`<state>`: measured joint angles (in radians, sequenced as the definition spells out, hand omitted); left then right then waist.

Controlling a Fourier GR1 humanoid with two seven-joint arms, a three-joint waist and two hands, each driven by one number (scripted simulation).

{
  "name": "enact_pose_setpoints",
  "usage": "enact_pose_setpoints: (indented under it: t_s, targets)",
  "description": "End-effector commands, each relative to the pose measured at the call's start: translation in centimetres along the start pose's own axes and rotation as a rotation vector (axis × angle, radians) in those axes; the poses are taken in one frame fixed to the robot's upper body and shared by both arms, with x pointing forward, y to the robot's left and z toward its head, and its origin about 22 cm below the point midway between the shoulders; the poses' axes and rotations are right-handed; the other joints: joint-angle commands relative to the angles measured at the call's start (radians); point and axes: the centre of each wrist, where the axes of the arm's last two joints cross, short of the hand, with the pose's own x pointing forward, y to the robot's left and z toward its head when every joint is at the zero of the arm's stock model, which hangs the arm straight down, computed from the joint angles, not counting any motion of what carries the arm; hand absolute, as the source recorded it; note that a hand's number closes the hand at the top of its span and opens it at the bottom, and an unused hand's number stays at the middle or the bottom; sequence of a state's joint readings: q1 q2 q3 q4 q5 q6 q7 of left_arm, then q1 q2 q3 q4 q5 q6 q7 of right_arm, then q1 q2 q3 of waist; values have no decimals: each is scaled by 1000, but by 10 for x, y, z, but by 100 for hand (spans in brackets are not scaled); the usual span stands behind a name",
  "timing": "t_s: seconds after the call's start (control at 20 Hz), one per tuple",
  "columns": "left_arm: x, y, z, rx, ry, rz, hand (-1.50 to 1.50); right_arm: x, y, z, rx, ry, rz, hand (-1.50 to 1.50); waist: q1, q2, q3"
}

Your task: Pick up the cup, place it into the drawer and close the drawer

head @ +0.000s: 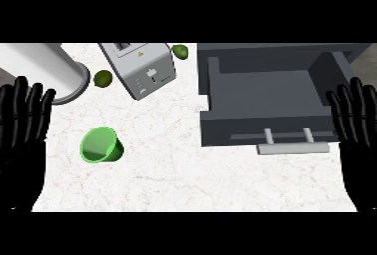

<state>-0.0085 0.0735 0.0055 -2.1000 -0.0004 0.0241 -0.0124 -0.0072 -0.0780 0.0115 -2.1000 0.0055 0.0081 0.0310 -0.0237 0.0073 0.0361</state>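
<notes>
The green cup [100,145] lies tipped on its side on the counter [184,179], well left of the open drawer [269,97], whose empty interior awaits it. The left hand [22,124] and right hand [357,129] rest at the view's edges, fingers straight and holding nothing, so neither of the 2 has begun the pick.

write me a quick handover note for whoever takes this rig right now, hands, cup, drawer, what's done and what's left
Left hand: open, fingers up, resting at the view's left edge, holding nothing.
Right hand: open, fingers up, resting at the view's right edge, holding nothing.
Green plastic cup: lying tipped on the white marble counter, left of centre, untouched.
Dark grey drawer: pulled open at upper right, nothing visible inside, its light grey bar handle facing the robot.
Done: nothing yet, though the drawer is already open.
Left: pick up the cup, place it in the drawer, push the drawer closed.
</notes>
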Motion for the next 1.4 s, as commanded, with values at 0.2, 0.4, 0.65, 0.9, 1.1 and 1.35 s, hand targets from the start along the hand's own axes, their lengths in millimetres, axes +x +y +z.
enact_pose_setpoints:
  t_s: [0.2, 0.4, 0.65, 0.9, 1.1, 1.35]
  targets:
    - [-1, 21, -7, -358, -2, 167, -150, -4, -9, -5, -45, -35, 15, -150, 24, -5, -37]
    - [-29, 18, 28, -342, 200, 390, -150, -11, -9, 9, 35, 60, 93, -150, 27, -6, -37]
    - [-53, 56, 17, -328, 241, 412, -150, -6, -9, 2, 50, 38, 103, -150, 21, -7, -36]
    - [-71, 88, 24, -292, 293, 374, -150, -13, -3, -17, 72, 45, 88, -150, 25, -6, -36]
    - [-98, 91, 52, -252, 321, 326, -150, -10, -21, -12, 76, 35, 96, -150, 25, -7, -37]
    - [-133, 95, 42, -194, 360, 238, -150, -20, 0, -4, 71, 29, 68, -150, 20, -6, -37]
